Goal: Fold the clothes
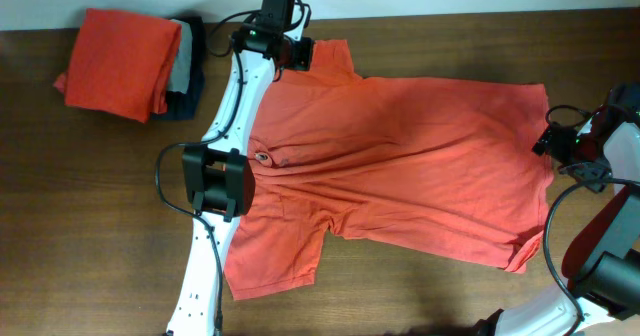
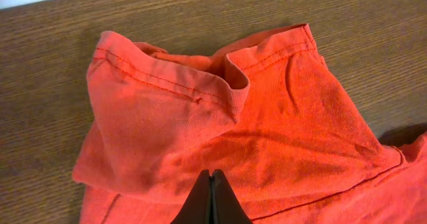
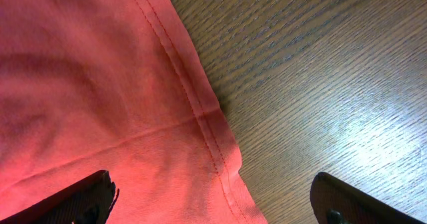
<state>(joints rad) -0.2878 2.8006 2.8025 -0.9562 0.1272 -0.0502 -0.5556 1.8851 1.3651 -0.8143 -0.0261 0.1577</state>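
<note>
left gripper point(image 2: 212, 187) shut above coral T-shirt point(image 1: 400, 166), empty | right gripper point(image 3: 213, 197) wide open over hem point(image 3: 207, 127) | thin pinch, could slip mid-fold

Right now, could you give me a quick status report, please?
Left gripper shut above T-shirt, empty. Right gripper open, straddling the hem. T-shirt spread out, unfolded. Folded pile lies apart.

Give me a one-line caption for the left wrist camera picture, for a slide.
Left gripper shut and empty above the rumpled coral-red T-shirt, on a wooden table.
</note>
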